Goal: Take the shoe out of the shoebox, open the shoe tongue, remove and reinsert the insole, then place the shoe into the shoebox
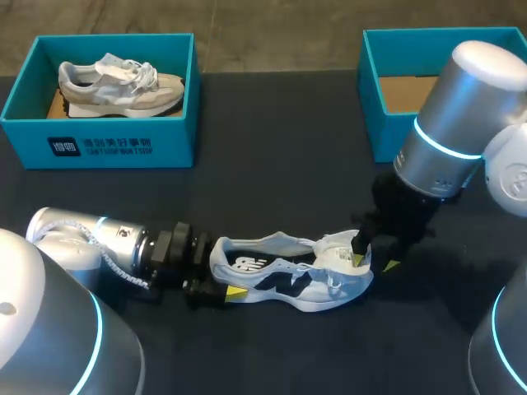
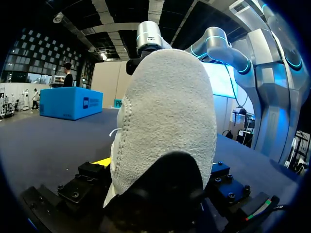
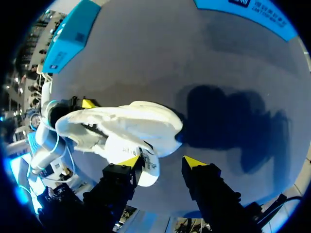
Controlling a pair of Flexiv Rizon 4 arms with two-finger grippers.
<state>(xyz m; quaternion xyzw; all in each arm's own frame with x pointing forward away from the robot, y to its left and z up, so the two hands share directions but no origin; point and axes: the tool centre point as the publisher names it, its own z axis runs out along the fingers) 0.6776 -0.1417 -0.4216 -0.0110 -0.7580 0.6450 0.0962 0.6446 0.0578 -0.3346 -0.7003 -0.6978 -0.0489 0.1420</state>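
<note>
A white and pale-blue shoe (image 1: pixel 288 280) stands on its sole on the dark table, heel toward my left arm. My left gripper (image 1: pixel 222 273) is shut on the heel; in the left wrist view the heel (image 2: pixel 165 121) fills the space between its fingers (image 2: pixel 104 162). My right gripper (image 1: pixel 375 262) sits at the shoe's toe end and is open. In the right wrist view the shoe (image 3: pixel 126 126) lies ahead of the right gripper (image 3: pixel 163 162). The white tongue (image 3: pixel 146 167) rests against one fingertip (image 3: pixel 130 161), and bare table shows between the two tips.
A teal shoebox (image 1: pixel 99 144) at the back left holds a grey-white shoe (image 1: pixel 119 82). A second teal shoebox (image 1: pixel 375 115) at the back right shows only its cardboard floor. Bare dark table lies between the boxes and the shoe.
</note>
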